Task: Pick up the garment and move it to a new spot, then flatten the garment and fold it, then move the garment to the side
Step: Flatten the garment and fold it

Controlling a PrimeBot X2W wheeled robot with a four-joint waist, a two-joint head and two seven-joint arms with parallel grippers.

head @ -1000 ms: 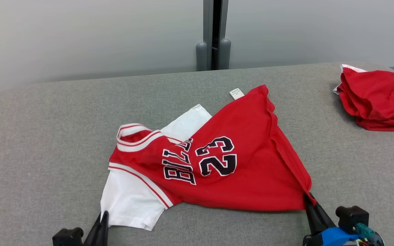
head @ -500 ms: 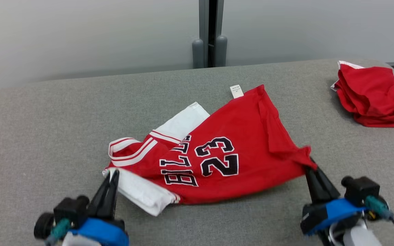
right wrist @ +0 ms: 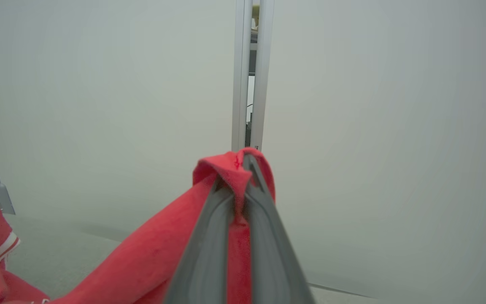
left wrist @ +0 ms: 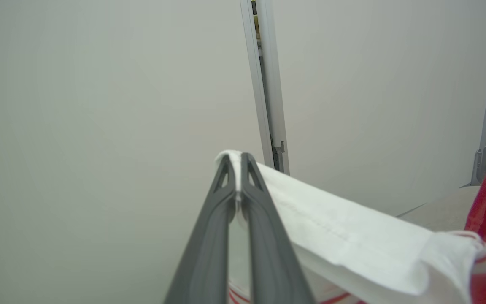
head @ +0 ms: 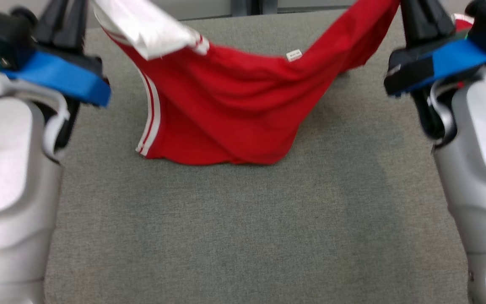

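garment [head: 234,114]: red, white sleeve, white-striped trim | table [head: 243,236]: heathered grey | left gripper [left wrist: 235,158]: dark grey | right gripper [right wrist: 244,166]: dark grey | wrist bands [head: 57,80]: blue | wall [left wrist: 99,105]: pale grey

Both arms are held high and wide apart. The silver left forearm [head: 2,177] and right forearm [head: 483,169] stand at the head view's side edges. The left tool [left wrist: 235,162] is pinched tight on the jersey [head: 234,105] at its white sleeve. The right tool [right wrist: 245,169] is clamped on a red edge.
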